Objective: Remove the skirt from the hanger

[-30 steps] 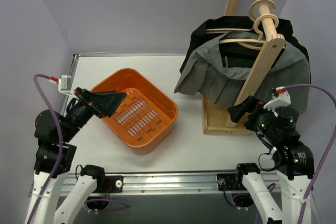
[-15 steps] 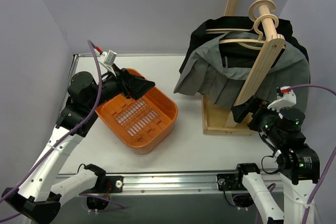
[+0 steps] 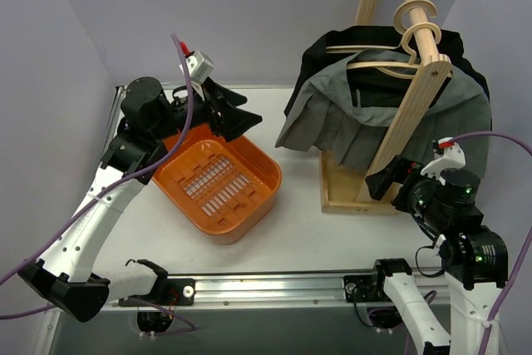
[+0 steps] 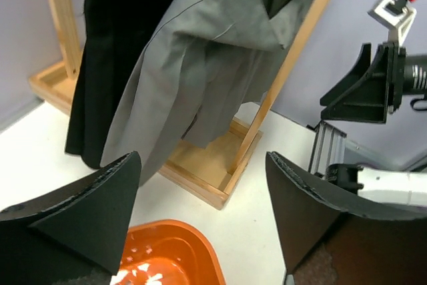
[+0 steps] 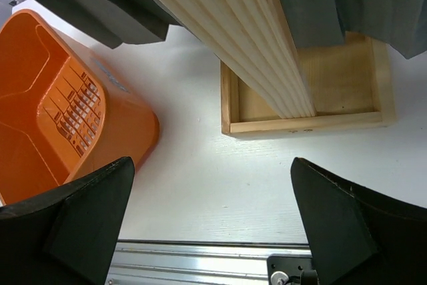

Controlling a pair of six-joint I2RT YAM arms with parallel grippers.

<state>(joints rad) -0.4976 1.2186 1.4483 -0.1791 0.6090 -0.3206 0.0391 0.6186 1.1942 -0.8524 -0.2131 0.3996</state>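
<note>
The white worktop (image 3: 299, 230) carries a tall wooden rack (image 3: 416, 106) at the far right, and that hasn't changed in the last second. The grey pleated skirt (image 3: 332, 126) hangs on its wooden hanger (image 3: 378, 64) from the rack's pole, draped out to the left in front of a black garment (image 3: 320, 51). Its hem falls just above the rack's base tray. The orange basket (image 3: 241, 197) sits left of centre, where it was before. What has changed is the left arm (image 3: 125, 180). A second ago it was already raised over the basket's left side, and it has since swung across and toward the far side. The left fingers (image 3: 233, 118) are now raised over the basket's far rim and point at the skirt, though they are still well apart from the cloth. From the wrist view they stand wide apart with nothing between them, perhaps a touch narrower than before. The right arm has barely shifted. The right fingers (image 3: 384, 179) hang near the rack's slanted post, above its base tray, spread as wide as they go and holding nothing.
</note>
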